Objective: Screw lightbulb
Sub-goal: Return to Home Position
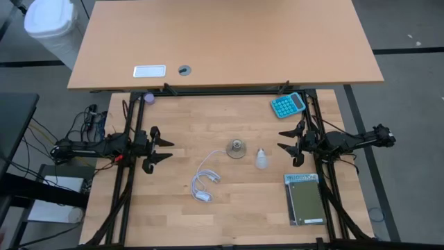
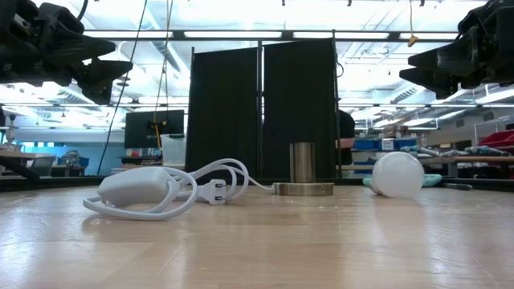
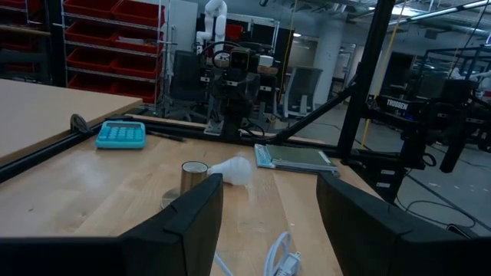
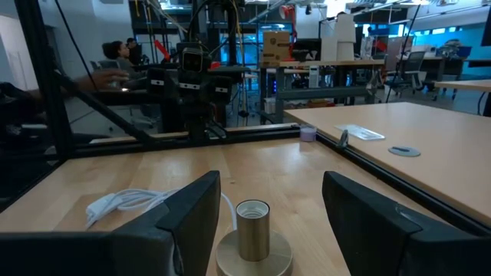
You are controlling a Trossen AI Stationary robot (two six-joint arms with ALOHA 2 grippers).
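At the left side of the light wooden table [image 1: 236,215], the left gripper [image 1: 168,149] hangs above the boards with its dark fingers spread wide and nothing between them; near it, toward the middle, lies the coiled white cable with its plug [image 1: 205,182]; next comes the round grey metal socket on its disc base [image 1: 236,147], upright and empty; just beside it, and seemingly not touching it, the small white pear-shaped lightbulb [image 1: 261,159] lies on its side on the wood; beyond that the right gripper [image 1: 281,139] hangs equally wide and empty, with a teal calculator [image 1: 288,105] and a dark green notebook [image 1: 305,199] lying to either side of that arm. Both arms sit at the table's sides, clear of the work, so I judge this the homing step, with the bulb out of the socket; screwing it in would call for a grip on the glass, standing it base-down over the socket, then turning.
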